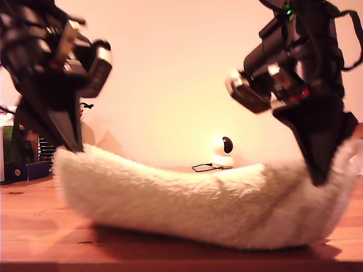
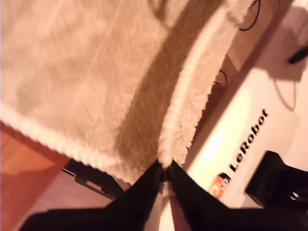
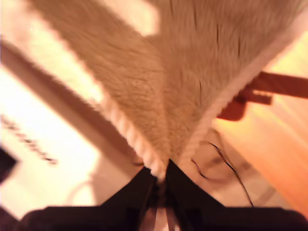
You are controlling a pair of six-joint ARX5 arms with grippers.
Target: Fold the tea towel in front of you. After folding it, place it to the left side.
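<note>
Both grippers pinch corners of the tea towel (image 1: 193, 204), its middle sagging on the counter (image 1: 34, 238); first gripper (image 2: 164, 174) and second gripper (image 3: 162, 177) grip only hem, which may slip free.

The tea towel (image 1: 187, 207) is hiding the left-hand gripper's fingertips in the exterior view; the second wrist view is blurring throughout.

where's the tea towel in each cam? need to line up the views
Exterior view: tea towel sags across the middle of the wooden table, both ends lifted by a gripper.
First wrist view: fills the upper part, its corner pinched in my first gripper.
Second wrist view: fills the upper middle, its corner pinched in my second gripper.
Shared landmark: the towel's ribbed hem, running to the jaws in both wrist views.
</note>
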